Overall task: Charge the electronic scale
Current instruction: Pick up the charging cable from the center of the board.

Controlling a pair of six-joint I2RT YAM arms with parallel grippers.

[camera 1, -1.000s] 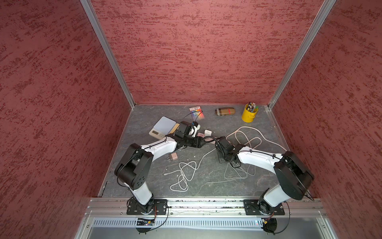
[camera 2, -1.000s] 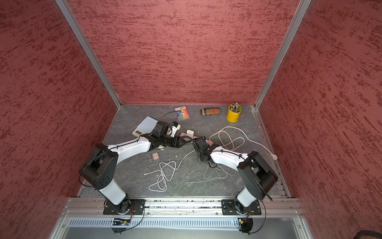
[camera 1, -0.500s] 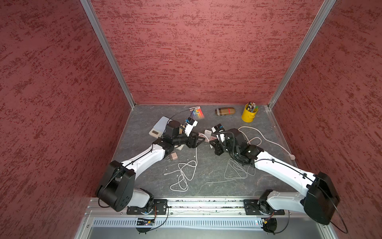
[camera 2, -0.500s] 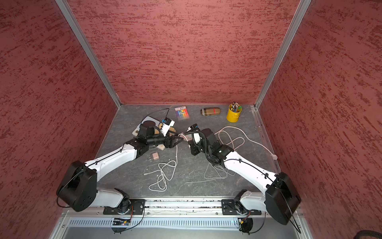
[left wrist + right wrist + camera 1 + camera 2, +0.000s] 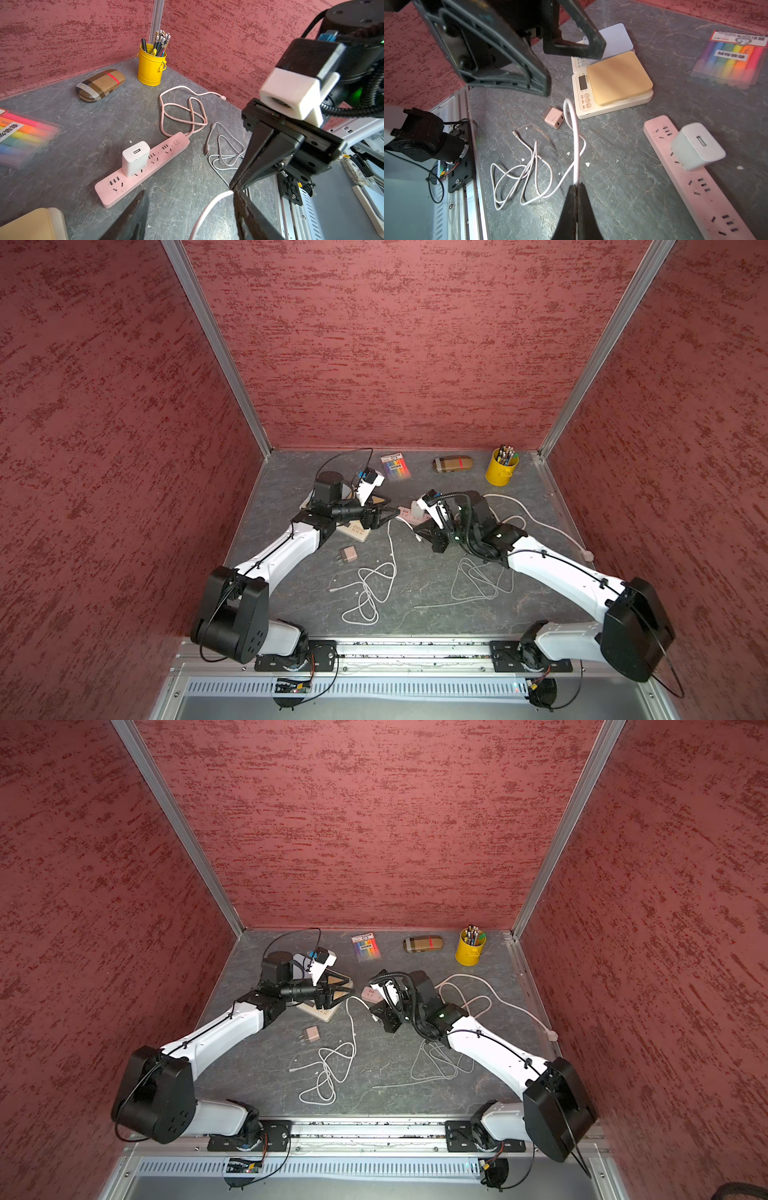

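In the last second both arms have lifted up. The right pincer (image 5: 576,188) is pinching the white cable (image 5: 576,145), and the left pincer (image 5: 188,192) stands spread around it, so a handover looks likely. The scale (image 5: 618,79) sits centre-left in both top views, with nothing plugged in yet.

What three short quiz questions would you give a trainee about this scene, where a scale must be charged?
1. True or false: the white charger is plugged into the pink power strip.
2. The right gripper is shut on: A the white cable; B the white charger; C the pink power strip.
3. Fill in: the left gripper is ___ (open or shut).
Key: 1 true; 2 A; 3 open.
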